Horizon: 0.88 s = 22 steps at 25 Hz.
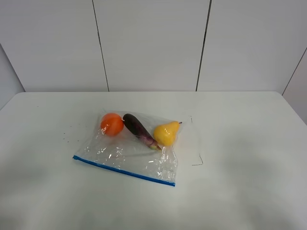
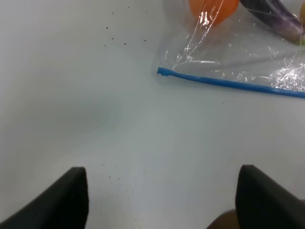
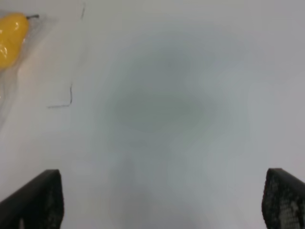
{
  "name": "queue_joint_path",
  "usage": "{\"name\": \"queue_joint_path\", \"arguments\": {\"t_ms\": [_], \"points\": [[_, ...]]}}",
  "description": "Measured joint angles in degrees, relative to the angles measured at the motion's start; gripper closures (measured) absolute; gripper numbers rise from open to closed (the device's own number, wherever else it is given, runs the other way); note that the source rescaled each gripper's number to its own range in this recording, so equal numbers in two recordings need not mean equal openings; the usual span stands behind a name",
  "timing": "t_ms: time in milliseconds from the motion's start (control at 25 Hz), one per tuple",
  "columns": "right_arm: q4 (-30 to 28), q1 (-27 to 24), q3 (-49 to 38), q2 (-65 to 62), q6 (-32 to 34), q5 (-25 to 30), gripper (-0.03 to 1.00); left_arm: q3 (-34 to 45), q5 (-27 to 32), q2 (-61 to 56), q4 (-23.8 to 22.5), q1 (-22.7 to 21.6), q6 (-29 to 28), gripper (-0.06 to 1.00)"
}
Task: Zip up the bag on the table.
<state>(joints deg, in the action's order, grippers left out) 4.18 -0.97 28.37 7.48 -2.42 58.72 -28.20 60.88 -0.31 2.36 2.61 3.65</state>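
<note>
Exterior high view is showing the bag (image 1: 129, 151) lying flat near the middle of the table (image 1: 249, 143), a bit toward my left side. Its blue zip strip (image 1: 123, 170) is running along the edge closest to the camera, slanting down toward the right. Through the crinkly plastic I'm seeing an orange (image 1: 112, 123), a purple eggplant (image 1: 139, 130) and a yellow pear (image 1: 166, 133) sitting in a row at the far end of the bag, eggplant in the middle and touching or nearly touching the other two. Neither of my arms is showing up in that view.

My left gripper (image 2: 162, 198) is hanging over bare table with its fingers spread wide apart, nothing between them. The left wrist camera is catching the end of the zip strip (image 2: 164, 72) ahead of it, well apart from the fingertips, plus some tiny dark specks (image 2: 114, 40) on the tabletop.

My right gripper (image 3: 162, 200) is also spread wide and gripping nothing, hovering over plain white table. The pear (image 3: 10, 39) is peeking in at the corner of its view, with a thin dark corner mark (image 3: 66, 100) on the table beside it.
</note>
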Motion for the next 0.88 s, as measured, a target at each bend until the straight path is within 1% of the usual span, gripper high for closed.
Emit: {"name": "queue_joint_path", "arguments": {"t_ms": [400,640,880], "points": [[0.0,0.1,-0.1,-6.6,0.0,0.1,-0.03,0.0,0.0,0.0,0.0,0.0,0.0,0.03],[0.3,2.9,-0.1,-7.7,0.0,0.1,-0.03,0.0,0.0,0.0,0.0,0.0,0.0,0.03],[0.4,1.3,-0.1,-7.7,0.0,0.1,-0.03,0.0,0.0,0.0,0.0,0.0,-0.2,0.03]]}}
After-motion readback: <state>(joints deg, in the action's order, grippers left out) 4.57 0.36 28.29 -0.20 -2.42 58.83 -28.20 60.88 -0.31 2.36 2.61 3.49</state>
